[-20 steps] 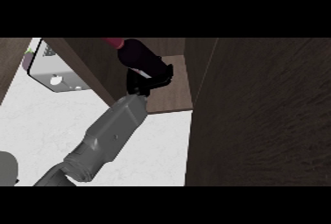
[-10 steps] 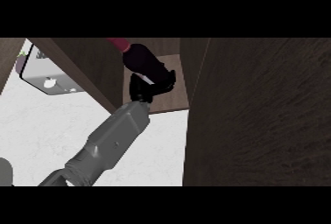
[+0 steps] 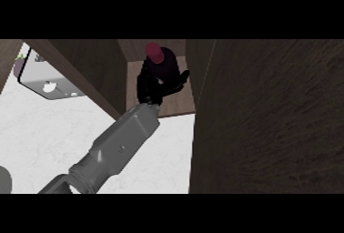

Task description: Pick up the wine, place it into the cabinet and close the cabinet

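Observation:
The wine bottle (image 3: 163,61) is dark with a red cap and stands inside the open wooden cabinet, over its shelf floor (image 3: 176,107). My left hand (image 3: 156,86) is inside the cabinet with its fingers curled round the bottle's lower part, which it hides. Its grey forearm (image 3: 121,141) runs down to the lower left. The cabinet's dark door (image 3: 269,118) stands open and fills the right side of the view. My right hand does not show.
The cabinet's left side panel (image 3: 84,68) slants down toward the white counter (image 3: 47,136). A white box-like object (image 3: 50,79) sits on the counter at the upper left, with something purple (image 3: 17,66) at its edge. A grey shape (image 3: 3,182) shows at the lower left.
My left hand has tilted the wine bottle upright inside the cabinet, and more of the bottle shows above the hand. The forearm has moved with it.

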Robot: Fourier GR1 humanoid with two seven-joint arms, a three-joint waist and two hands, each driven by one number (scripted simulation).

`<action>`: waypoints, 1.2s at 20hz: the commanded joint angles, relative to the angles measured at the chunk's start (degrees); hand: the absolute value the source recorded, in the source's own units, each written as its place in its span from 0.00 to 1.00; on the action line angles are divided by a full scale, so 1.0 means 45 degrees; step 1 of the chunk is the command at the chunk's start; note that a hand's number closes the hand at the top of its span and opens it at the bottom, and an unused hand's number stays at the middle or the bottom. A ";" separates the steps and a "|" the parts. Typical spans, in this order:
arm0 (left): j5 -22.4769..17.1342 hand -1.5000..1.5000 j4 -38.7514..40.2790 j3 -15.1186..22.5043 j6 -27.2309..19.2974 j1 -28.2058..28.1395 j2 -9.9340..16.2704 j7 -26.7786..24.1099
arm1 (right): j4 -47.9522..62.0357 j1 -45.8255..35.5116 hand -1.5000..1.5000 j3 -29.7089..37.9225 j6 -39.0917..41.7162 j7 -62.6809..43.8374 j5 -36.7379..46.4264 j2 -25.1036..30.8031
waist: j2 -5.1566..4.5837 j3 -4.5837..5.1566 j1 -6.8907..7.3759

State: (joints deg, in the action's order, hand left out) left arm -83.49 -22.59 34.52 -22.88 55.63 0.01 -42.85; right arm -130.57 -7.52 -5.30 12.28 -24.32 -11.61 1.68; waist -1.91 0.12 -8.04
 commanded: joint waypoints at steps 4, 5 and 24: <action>-0.0841 0.00 0.0279 0.0404 -0.0461 0.0690 -0.0002 0.0117 | 0.0211 -0.0435 0.00 -0.0209 -0.0474 -0.0061 0.0509 -0.0325 | 0.0033 -0.0003 0.0248; -0.0980 0.00 0.0204 0.0464 -0.0516 0.0500 -0.0002 -0.0324 | -0.0246 -0.0175 0.00 -0.0090 -0.0287 -0.0336 0.0104 -0.0098 | 0.0026 -0.0005 0.0029; -0.0702 0.00 -0.0274 0.2680 -0.1753 0.1045 -0.0002 -0.1388 | 0.0153 0.0597 0.00 -0.0476 0.0035 0.0512 0.0516 -0.0156 | 0.0153 -0.0023 0.0520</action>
State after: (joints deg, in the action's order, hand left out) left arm -85.84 -21.83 46.13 -29.62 59.80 0.00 -47.01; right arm -129.66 -7.06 -6.60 11.72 -23.27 -10.09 0.93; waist -1.58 0.04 -6.37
